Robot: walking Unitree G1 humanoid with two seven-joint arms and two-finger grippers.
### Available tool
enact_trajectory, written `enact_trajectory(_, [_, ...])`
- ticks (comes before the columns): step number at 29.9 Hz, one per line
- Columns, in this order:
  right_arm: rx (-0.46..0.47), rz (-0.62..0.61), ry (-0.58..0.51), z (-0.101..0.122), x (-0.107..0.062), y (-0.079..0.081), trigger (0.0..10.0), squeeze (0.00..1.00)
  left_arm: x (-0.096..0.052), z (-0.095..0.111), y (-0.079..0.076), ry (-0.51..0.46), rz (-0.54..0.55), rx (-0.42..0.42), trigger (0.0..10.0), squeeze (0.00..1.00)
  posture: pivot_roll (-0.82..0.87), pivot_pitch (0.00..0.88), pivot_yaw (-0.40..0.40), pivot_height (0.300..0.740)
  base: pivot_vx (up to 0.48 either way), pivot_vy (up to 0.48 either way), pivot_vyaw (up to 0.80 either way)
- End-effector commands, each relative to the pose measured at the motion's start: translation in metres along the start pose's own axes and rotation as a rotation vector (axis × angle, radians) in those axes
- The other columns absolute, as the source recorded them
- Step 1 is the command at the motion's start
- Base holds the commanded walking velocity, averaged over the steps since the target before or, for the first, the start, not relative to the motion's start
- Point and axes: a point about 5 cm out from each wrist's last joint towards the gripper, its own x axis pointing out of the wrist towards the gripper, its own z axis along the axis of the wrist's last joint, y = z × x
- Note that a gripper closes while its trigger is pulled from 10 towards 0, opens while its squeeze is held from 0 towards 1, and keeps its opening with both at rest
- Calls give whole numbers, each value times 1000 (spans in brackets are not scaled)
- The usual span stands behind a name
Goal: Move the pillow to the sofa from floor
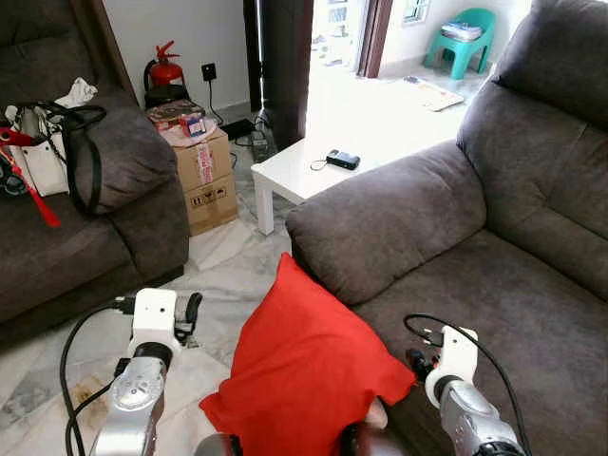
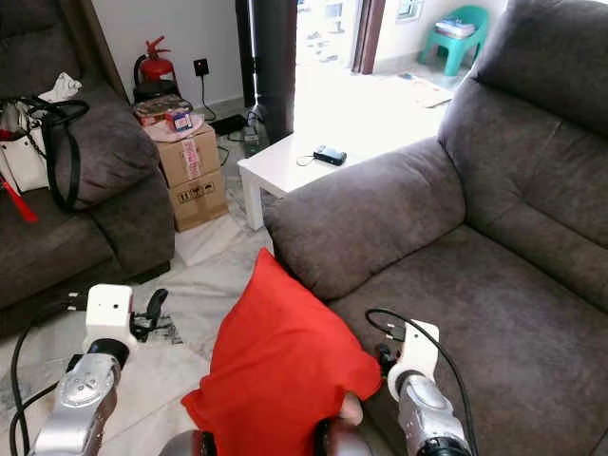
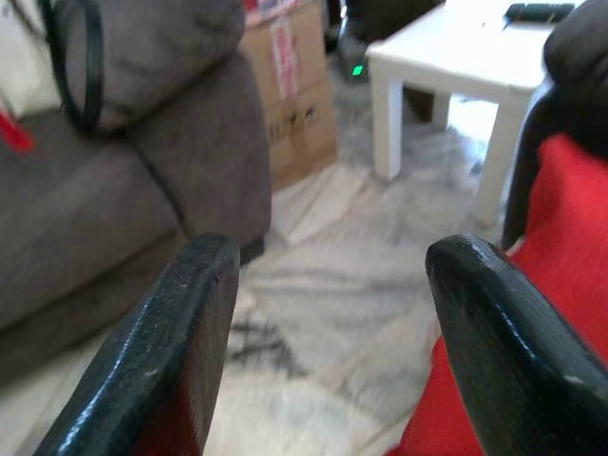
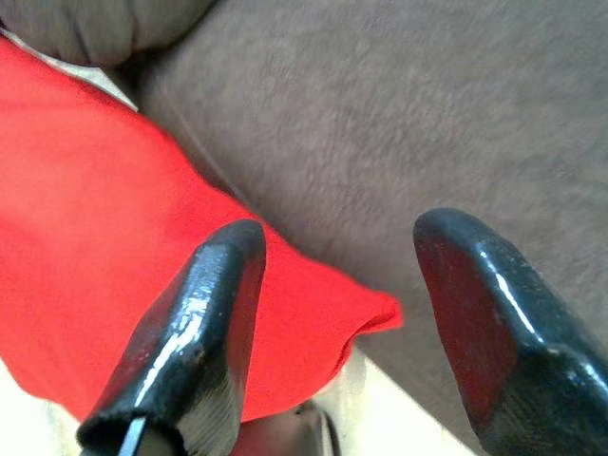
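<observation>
Two grippers flank the red pillow (image 1: pixel 304 366), left gripper (image 3: pixel 323 313) and right gripper (image 4: pixel 332 294) both with jaws spread, beside the grey sofa (image 1: pixel 494 285).

A: What's the room like?
B: Marble-patterned floor (image 1: pixel 228 261), white side table (image 1: pixel 304 166), cardboard box (image 1: pixel 207 180) beside a grey armchair (image 1: pixel 114 209).
A: Light?
B: Bright daylight through the doorway (image 1: pixel 342 57), past a teal chair (image 1: pixel 461 38).

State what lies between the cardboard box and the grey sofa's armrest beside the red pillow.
A white table stands between the cardboard box and the sofa, on pale floor, as the left eye view shows.
</observation>
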Motion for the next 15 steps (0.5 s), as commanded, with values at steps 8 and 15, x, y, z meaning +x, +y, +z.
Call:
enact_trajectory(8, [69, -1, 8, -1, 2, 2, 10000, 0, -23, -57, 6, 236, 44, -9, 10000, 0, 40, 54, -16, 638, 0, 0, 0])
enact_trajectory(15, [219, -7, -9, 13, 6, 3, 10000, 1000, -20, -70, 10, 296, 99, -51, 10000, 0, 40, 58, -23, 638, 0, 0, 0])
